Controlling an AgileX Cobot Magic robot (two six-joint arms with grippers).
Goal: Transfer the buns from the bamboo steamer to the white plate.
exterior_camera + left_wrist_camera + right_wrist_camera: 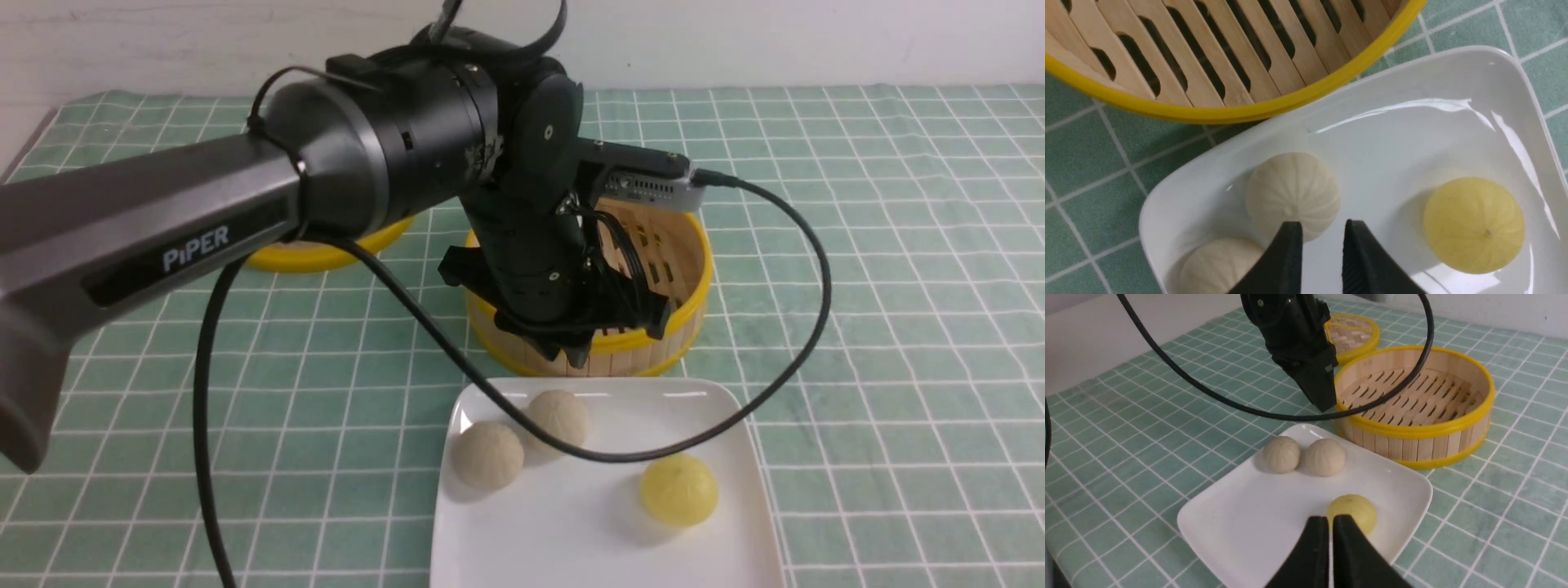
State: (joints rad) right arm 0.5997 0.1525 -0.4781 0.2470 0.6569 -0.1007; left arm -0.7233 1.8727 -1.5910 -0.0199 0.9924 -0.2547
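Observation:
Both beige buns (487, 454) (559, 418) lie side by side on the white plate (588, 531), in its far left corner. The wrist views show them too: buns (1293, 192) (1216, 265) and buns (1281, 454) (1325, 457). The bamboo steamer (694, 302) stands just behind the plate, and its slotted floor (1412, 396) is bare. My left gripper (575, 355) hangs over the steamer's near rim; its jaws (1323, 224) are slightly apart and hold nothing. My right gripper (1329, 518) is shut and empty, well above the table, pointing forward toward the plate.
A bright yellow bun (679, 490) sits on the plate's right half. The flat woven lid (326, 255) lies behind the left arm. The left arm's black cable (620, 456) droops across the plate. Green checked cloth covers the table.

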